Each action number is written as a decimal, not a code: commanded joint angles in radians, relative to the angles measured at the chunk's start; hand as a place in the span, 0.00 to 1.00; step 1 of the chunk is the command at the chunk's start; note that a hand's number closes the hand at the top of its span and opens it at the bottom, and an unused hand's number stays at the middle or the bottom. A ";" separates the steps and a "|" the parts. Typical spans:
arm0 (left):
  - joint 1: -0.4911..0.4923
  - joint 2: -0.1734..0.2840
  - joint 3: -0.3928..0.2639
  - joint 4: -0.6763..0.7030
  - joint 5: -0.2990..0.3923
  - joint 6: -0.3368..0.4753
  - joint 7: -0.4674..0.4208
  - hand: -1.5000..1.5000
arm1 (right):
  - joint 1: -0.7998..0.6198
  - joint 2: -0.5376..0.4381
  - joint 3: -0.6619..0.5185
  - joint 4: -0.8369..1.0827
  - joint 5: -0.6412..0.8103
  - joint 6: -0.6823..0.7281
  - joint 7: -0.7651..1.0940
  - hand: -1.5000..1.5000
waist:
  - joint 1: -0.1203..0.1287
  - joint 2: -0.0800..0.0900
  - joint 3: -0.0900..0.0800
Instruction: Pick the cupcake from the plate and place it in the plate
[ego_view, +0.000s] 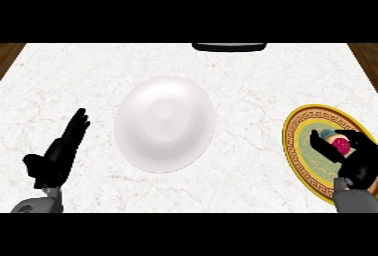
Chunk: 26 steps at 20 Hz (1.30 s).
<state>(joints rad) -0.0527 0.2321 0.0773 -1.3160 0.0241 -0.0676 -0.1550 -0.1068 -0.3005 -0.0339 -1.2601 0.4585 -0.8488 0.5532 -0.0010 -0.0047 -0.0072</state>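
A cupcake (341, 144) with pink-red topping sits on the gold-rimmed ornate plate (299, 150) at the right edge of the counter. My right hand (358, 160) is curled round the cupcake, thumb on its left and fingers on its right, hiding most of it. A plain white plate (165, 123) lies in the middle of the counter with nothing on it. At the lower left my left hand (60, 152) rests open with its fingers straight, pointing up and away, a little left of the white plate.
The counter (88, 75) is white marble with wooden edges at the far left and right corners. A dark object (229, 47) sits at the far edge, behind the white plate.
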 joint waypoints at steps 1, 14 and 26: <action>0.008 -0.033 -0.021 -0.042 -0.024 0.023 0.035 0.50 | -0.003 0.034 0.025 -0.005 0.129 -0.055 0.033 1.00 | 0.002 0.004 0.007; 0.018 0.003 0.004 -0.052 0.001 -0.004 0.039 0.50 | 0.085 -0.301 0.434 -0.347 0.151 0.594 -0.309 1.00 | -0.009 -0.004 0.005; 0.007 0.018 0.032 -0.016 0.003 -0.026 0.032 0.50 | 0.125 -0.360 0.324 -0.960 0.241 0.684 -0.065 1.00 | -0.006 0.002 0.006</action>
<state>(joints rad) -0.0439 0.2276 0.0909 -1.3469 0.0191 -0.0712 -0.1217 0.0380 -0.6649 0.3127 -2.0746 0.6659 -0.2020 0.4131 -0.0108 -0.0046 -0.0015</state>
